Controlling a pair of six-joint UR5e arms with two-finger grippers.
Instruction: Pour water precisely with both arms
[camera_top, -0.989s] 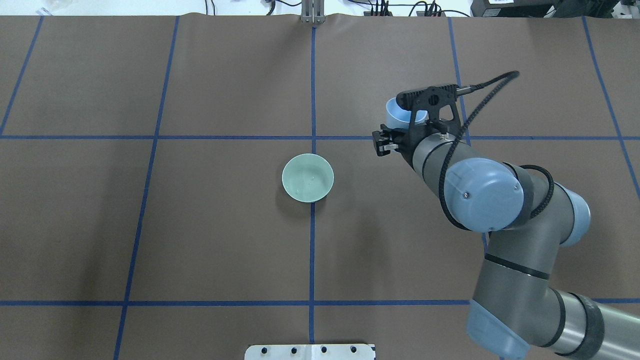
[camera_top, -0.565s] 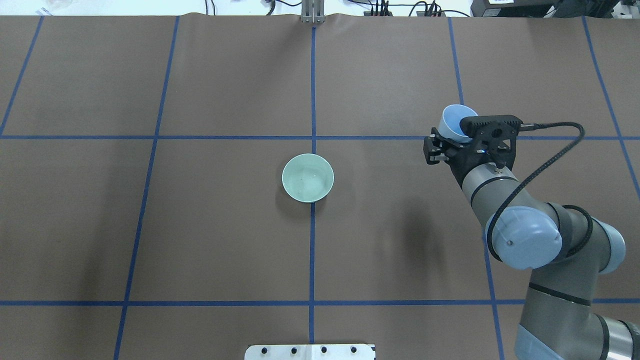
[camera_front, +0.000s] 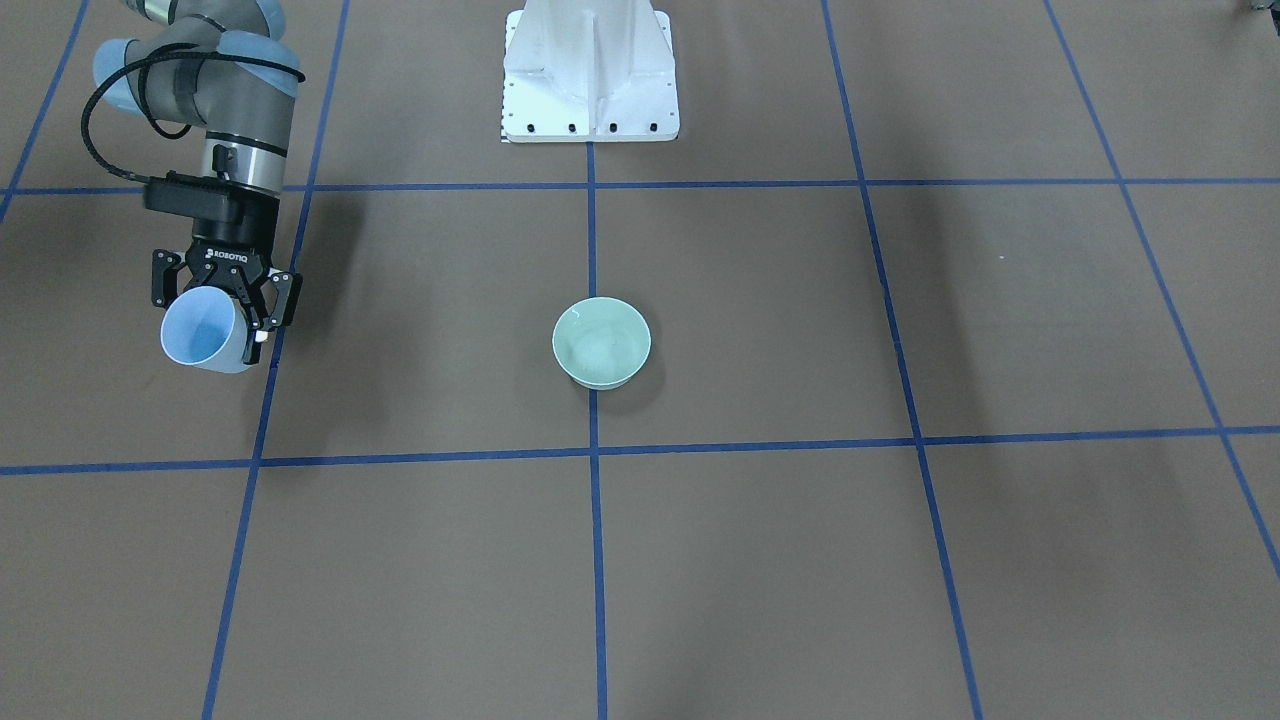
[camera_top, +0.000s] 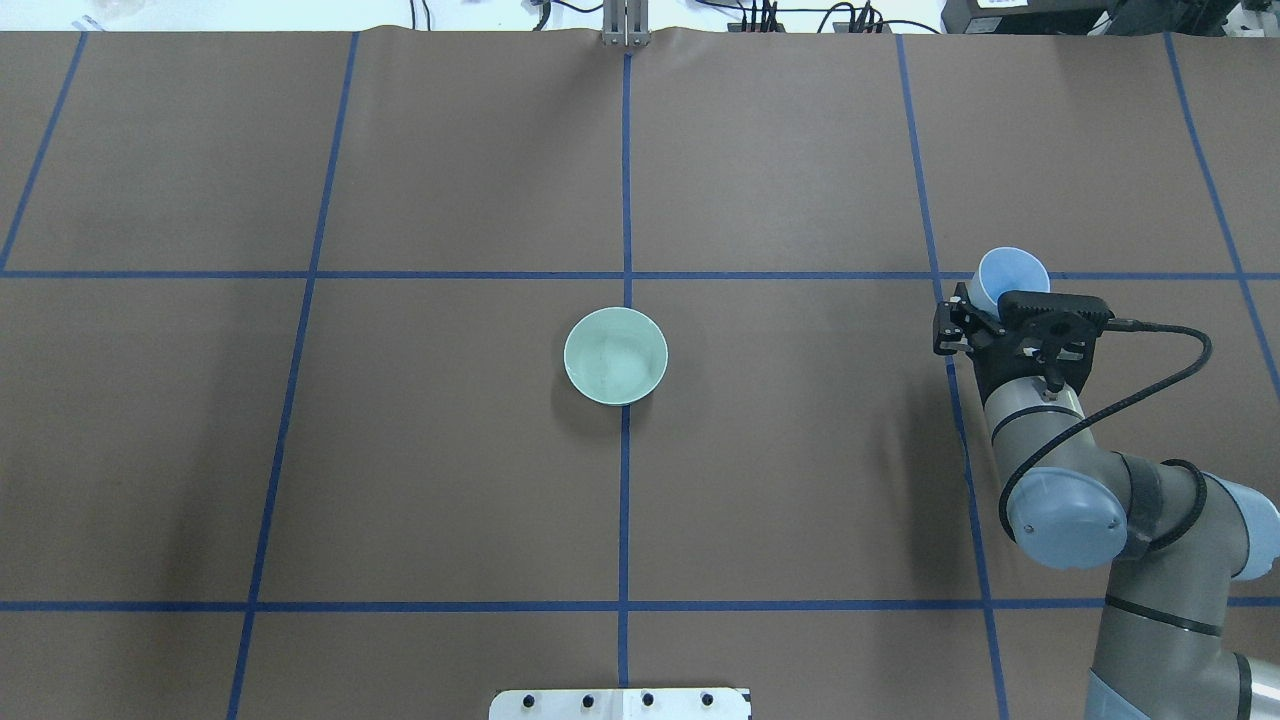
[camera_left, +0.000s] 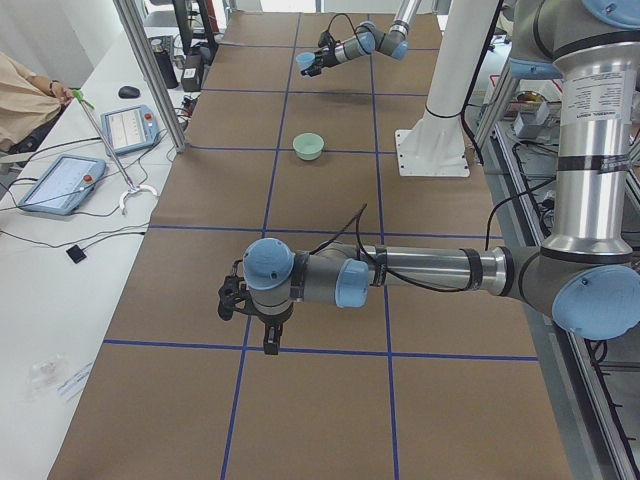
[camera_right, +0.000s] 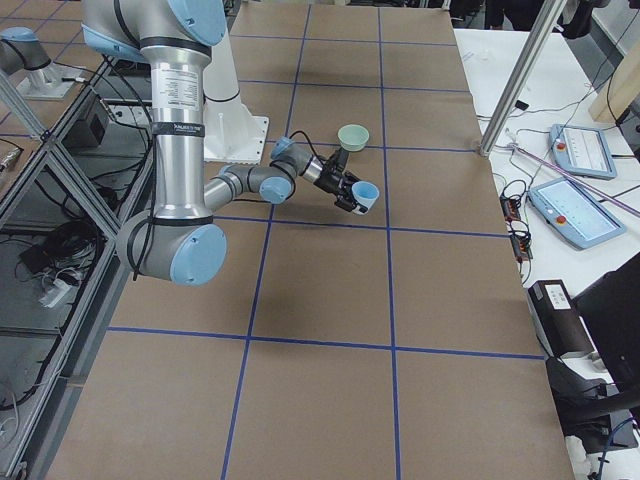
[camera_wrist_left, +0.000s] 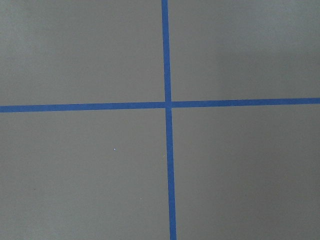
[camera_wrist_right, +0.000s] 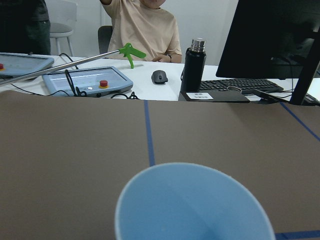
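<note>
Bright, even overhead light in all views. Shadows soft, diffuse on brown desk (camera_top: 450, 450): faint patch left of right arm (camera_top: 1040, 440), dark rim under green bowl (camera_front: 601, 342). Small white glint on bowl's upper left rim. Right wrist view: blue cup (camera_wrist_right: 195, 205) at bottom soft-focus, monitor (camera_wrist_right: 270, 40) upper right near black. Left wrist view flat, greyish.

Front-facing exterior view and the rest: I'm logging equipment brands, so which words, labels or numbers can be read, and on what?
"ROBOTIQ": white letters on the black two-finger right gripper that holds the light blue cup.
White label on the flat black box in the right wrist view: too small to read.
Screen of the grey control tablet with the red button: blurred.
</note>
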